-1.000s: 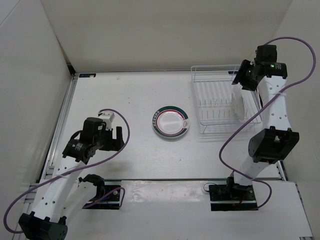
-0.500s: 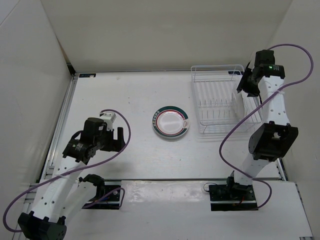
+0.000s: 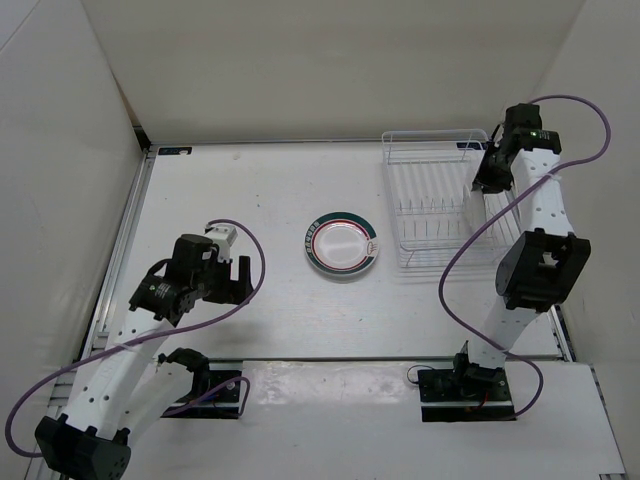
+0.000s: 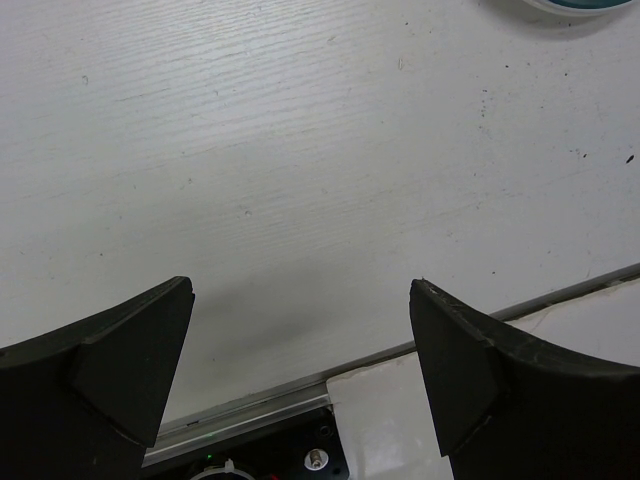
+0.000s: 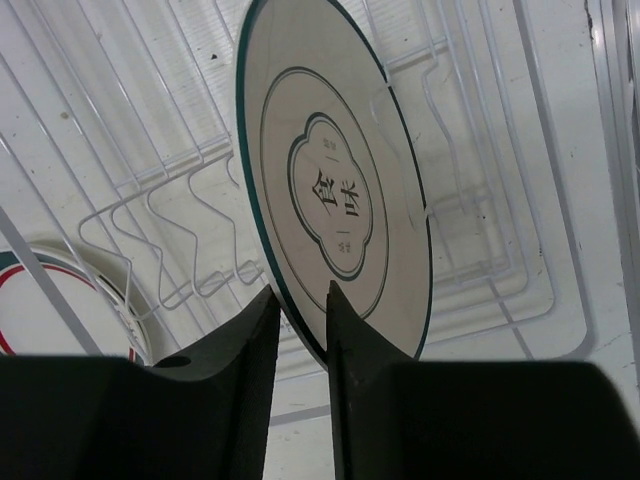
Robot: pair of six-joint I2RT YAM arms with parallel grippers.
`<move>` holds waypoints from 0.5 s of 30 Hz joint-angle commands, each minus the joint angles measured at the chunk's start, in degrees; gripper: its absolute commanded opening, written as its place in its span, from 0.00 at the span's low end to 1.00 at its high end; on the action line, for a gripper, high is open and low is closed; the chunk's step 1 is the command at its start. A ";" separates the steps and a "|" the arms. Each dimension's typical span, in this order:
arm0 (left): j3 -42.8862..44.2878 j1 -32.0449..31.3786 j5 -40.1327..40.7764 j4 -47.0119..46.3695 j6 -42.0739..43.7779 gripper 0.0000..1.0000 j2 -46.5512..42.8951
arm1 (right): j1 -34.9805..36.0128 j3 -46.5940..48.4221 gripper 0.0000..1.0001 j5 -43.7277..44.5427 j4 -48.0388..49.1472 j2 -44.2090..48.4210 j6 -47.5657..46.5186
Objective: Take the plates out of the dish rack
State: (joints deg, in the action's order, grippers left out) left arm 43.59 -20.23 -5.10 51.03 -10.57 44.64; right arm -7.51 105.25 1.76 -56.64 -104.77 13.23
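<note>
White wire rack at two o'clock may snag the plate if the right tool, pinching its rim, lifts crookedly; left tool spread.

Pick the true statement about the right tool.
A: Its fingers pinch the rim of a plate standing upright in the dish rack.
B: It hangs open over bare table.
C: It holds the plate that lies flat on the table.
A: in the right wrist view the right tool is closed on the edge of the upright plate, with the wires of the dish rack behind it.
</note>
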 commanded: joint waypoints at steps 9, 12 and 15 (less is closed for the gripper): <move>0.44 -0.16 0.18 0.57 0.11 1.00 0.36 | -0.58 3.99 0.11 -0.09 1.27 -0.79 -0.32; 0.62 -0.16 0.01 0.48 0.20 1.00 0.62 | -0.58 5.49 0.08 0.26 0.92 -0.44 -0.32; 0.62 -0.16 0.01 0.48 0.20 1.00 0.80 | -0.58 5.93 0.05 0.79 1.36 0.35 -0.49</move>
State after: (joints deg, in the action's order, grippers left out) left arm 43.59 -20.23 -5.08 51.05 -10.55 45.47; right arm -7.53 108.05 0.51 -55.55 -105.71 11.33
